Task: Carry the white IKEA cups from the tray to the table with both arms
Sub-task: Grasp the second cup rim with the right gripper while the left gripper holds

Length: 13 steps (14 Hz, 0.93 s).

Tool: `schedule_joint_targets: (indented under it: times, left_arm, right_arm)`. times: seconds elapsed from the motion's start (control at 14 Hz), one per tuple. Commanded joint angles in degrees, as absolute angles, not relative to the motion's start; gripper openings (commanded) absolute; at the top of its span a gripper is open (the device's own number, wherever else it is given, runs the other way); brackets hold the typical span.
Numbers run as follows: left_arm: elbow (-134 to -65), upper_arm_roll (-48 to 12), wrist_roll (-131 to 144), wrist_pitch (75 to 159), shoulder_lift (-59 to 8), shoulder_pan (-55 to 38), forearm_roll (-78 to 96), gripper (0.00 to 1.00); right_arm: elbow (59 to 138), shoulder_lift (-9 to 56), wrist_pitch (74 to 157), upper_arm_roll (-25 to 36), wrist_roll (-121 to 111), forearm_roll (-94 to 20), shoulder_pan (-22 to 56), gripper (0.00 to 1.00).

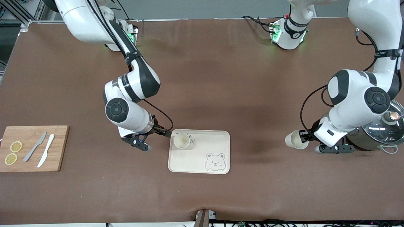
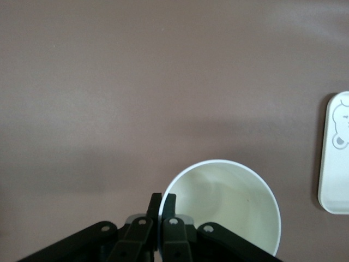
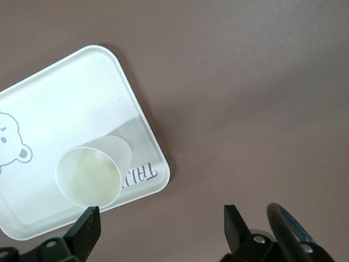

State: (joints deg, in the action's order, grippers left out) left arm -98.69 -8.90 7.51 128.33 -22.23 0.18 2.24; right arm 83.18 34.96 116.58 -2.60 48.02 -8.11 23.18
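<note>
Brown table [image 1: 221,78], cup [image 1: 181,141] on tray [image 1: 217,142], left gripper [image 1: 303,136] gripping second cup [image 1: 296,139]

Front view: high camera facing the robots' bases, looking steeply down — whole table [image 1: 202,78] in frame.

Left wrist view: close, looking down past the left gripper [image 2: 162,203] onto a cup [image 2: 226,204] pinched at its rim; tray [image 2: 335,153] edge well off to one side.

Right wrist view: close above the right gripper [image 3: 161,221] — tray corner and second cup [image 3: 90,177] just ahead of its spread fingers.

All three share the tray.
</note>
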Motion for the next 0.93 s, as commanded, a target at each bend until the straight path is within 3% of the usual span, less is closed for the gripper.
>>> schedule_joint_targets:
  times: [0.0,0.28,0.57,0.85]
  left_arm:
    - [-104.3,-9.5,6.6,135.1,-19.9,0.6,4.5,0.0]
    - [-109.2,-9.5,7.7,145.8,-20.8,0.2,4.9,0.0]
    - [-110.7,-9.4,7.6,148.4,-22.8,0.3,4.8,0.0]
    - [-112.4,-9.3,6.7,155.2,-27.0,0.3,4.1,0.0]
  right_arm:
    - [81.3,36.8,117.8,-2.2,49.7,-8.7,24.3,1.0]
    - [81.3,38.7,121.3,-2.2,51.9,-8.7,25.7,1.0]
    - [81.3,40.7,124.9,-2.3,54.8,-8.7,26.9,1.0]
    - [80.9,42.4,127.3,-2.3,58.0,-8.7,27.2,0.89]
